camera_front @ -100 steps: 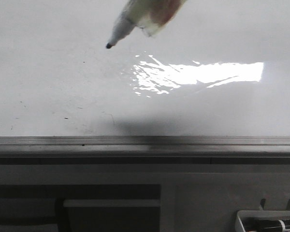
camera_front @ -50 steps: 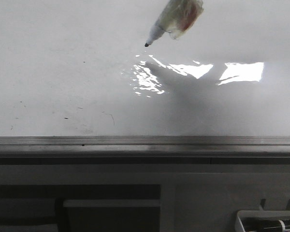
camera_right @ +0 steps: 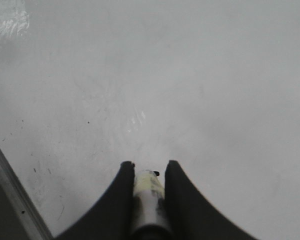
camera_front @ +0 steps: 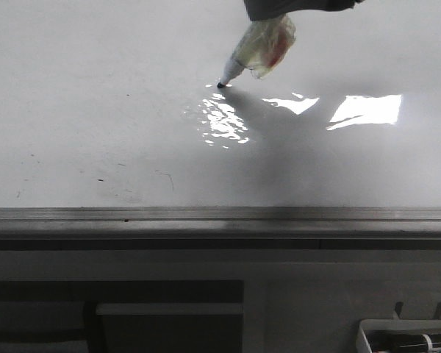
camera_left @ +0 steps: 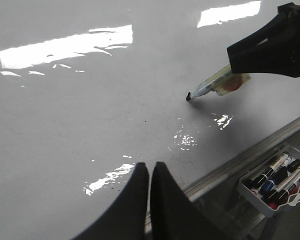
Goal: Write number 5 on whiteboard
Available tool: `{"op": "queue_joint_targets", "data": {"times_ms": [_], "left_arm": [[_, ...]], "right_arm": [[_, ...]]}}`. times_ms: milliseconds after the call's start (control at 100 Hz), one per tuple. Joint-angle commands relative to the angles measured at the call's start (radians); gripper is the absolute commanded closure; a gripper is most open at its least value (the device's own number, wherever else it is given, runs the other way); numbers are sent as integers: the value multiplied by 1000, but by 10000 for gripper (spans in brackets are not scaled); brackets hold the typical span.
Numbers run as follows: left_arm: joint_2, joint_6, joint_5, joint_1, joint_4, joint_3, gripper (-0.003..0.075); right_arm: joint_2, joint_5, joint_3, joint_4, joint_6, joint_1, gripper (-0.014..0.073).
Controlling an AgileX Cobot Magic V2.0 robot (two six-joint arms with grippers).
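The whiteboard [camera_front: 95, 88] lies flat, glossy white with glare and a few dark specks. My right gripper [camera_front: 298, 7] is shut on a marker [camera_front: 253, 53] wrapped in yellowish tape. The marker's black tip [camera_front: 221, 85] touches the board at its shadow. The left wrist view shows the right gripper [camera_left: 262, 50], the marker [camera_left: 210, 87] and the tip [camera_left: 188, 97] on the board [camera_left: 90, 110]. In the right wrist view the gripper [camera_right: 149, 165] clamps the marker [camera_right: 149, 192] above the board [camera_right: 190, 75]. No line of the number 5 shows. My left gripper [camera_left: 150, 165] is shut and empty above the board near the rail.
A grey metal rail [camera_front: 220, 215] runs along the board's near edge and also shows in the left wrist view [camera_left: 250, 155]. A white tray [camera_left: 256, 196] with several markers hangs below the rail at the right; its corner shows in the front view [camera_front: 366, 332].
The marker has moved right and down toward the board. Its tip, hovering before, now meets its shadow on the surface. The right gripper's dark body has come into the top of the front view.
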Motion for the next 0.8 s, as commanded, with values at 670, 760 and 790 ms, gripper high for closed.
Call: {"op": "queue_joint_targets", "data": {"times_ms": [670,760,790], "left_arm": [[4,-10,-49,3,-37,-25,741],[4,-10,-49,3,-37,-25,741],[4,-10,-49,3,-37,-25,741]], "right_arm": [[-65,-72,71,34,0,-5,641],[-83,-92,104,49,0,-5,641],[-84,-92,112,63,0,-5,641]]}}
